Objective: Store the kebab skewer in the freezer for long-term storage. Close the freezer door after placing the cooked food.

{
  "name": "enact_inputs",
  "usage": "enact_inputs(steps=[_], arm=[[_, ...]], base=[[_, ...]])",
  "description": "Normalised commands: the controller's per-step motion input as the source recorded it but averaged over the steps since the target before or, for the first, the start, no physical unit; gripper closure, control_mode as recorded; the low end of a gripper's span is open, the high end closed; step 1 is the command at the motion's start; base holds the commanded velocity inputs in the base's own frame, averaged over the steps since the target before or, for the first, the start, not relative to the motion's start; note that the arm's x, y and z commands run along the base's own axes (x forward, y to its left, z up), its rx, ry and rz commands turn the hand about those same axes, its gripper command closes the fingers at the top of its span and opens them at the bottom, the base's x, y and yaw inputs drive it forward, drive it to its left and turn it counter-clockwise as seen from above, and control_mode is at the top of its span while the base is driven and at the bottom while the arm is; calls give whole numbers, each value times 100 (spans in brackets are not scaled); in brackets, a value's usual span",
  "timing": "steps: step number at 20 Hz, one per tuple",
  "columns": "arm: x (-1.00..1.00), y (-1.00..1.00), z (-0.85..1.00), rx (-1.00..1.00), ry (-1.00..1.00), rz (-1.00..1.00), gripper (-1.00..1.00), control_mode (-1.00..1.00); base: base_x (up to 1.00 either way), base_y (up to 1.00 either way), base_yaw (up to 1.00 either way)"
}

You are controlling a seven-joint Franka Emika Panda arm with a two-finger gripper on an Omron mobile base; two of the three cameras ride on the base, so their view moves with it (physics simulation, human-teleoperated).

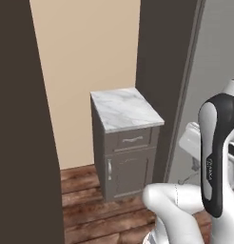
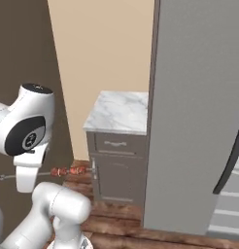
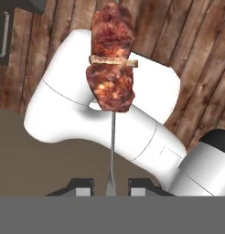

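Skewer is in hand, freezer is off to the right, so the next move turns on swinging right. Left to right in the right base view: the arm sits low at the left with the kebab skewer [image 2: 68, 171] sticking out level from the hand, ring end at the far left, meat chunks on the end toward the small grey cabinet [image 2: 116, 168] with its marble desk top [image 2: 122, 113]. The skewer's long axis runs left-right here, meat tip near the cabinet's door but apart from it as far as I can tell. Right of the cabinet stands the freezer [image 2: 199, 121], a tall grey slab with a dark handle [image 2: 232, 155] at the far right and white shelves showing low beside it, so some door looks swung open; I can't tell from here which one. In the hand view the jaws [image 3: 111, 186] are pinched narrow on the bare metal shaft, and the stick runs straight out along the jaws' axis with the meat at the far end, over the wooden floor [image 3: 192, 59]. Judgement: the held thing points toward the cabinet, not toward the freezer opening, so the arm or base needs to turn right and line the skewer's axis up with a shelf. Grip sits far from the meat, so the tip may sag or sweep wide on a turn.
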Motion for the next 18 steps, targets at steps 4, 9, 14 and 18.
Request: enact_inputs(steps=[4,9,14,18], arm=[[0,0,0,0,0,0,100,100],[0,0,0,0,0,0,100,100],[0,0,0,0,0,0,100,100],[0,0,0,0,0,0,100,100]], base=[[-60,-26,-16],[-11,-67,-11],[0,-67,0],[0,-74,0]])
